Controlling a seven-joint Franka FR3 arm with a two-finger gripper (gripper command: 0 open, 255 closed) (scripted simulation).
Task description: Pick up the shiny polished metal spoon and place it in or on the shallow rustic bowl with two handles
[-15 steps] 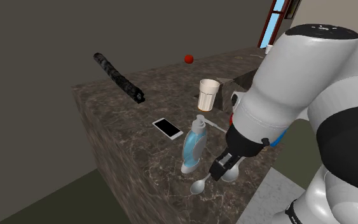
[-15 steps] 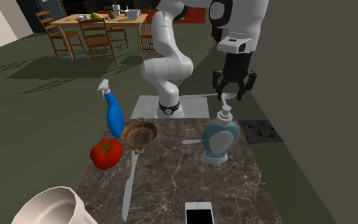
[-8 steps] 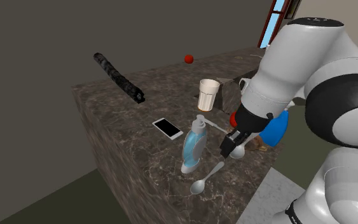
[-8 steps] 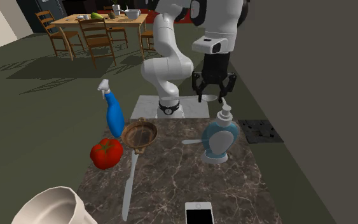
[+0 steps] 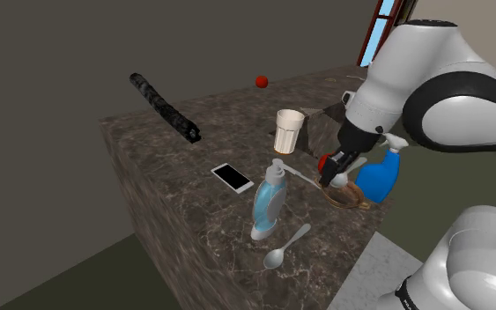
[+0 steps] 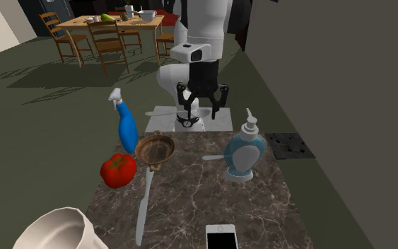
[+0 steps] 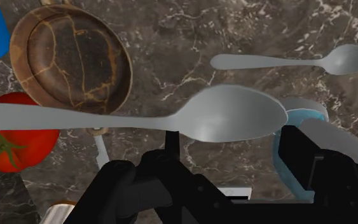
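Observation:
My gripper (image 5: 332,173) is shut on a grey metal spoon (image 5: 337,180), carried level above the dark stone counter. In the wrist view the spoon (image 7: 228,113) lies crosswise in front of my gripper (image 7: 231,137), its handle reaching over toward the bowl. The shallow brown bowl with two handles (image 7: 72,60) sits on the counter just beside and below the spoon. In the shoulder view the bowl (image 5: 350,198) is right under the hand. From the second exterior view, my gripper (image 6: 201,113) hangs behind the counter's far edge, right of the bowl (image 6: 155,150).
A second spoon (image 5: 285,247) (image 7: 292,61) lies on the counter by a blue soap dispenser (image 5: 270,201) (image 6: 244,152). A blue spray bottle (image 5: 380,176) (image 6: 125,127) and a tomato (image 6: 118,170) flank the bowl. A knife (image 6: 144,201), a phone (image 5: 233,177) and a cup (image 5: 288,130) lie further along.
My gripper has carried the spoon away from the soap dispenser to beside the bowl, rightward and up in the shoulder view, leftward in the second exterior view. The counter's things stayed put.

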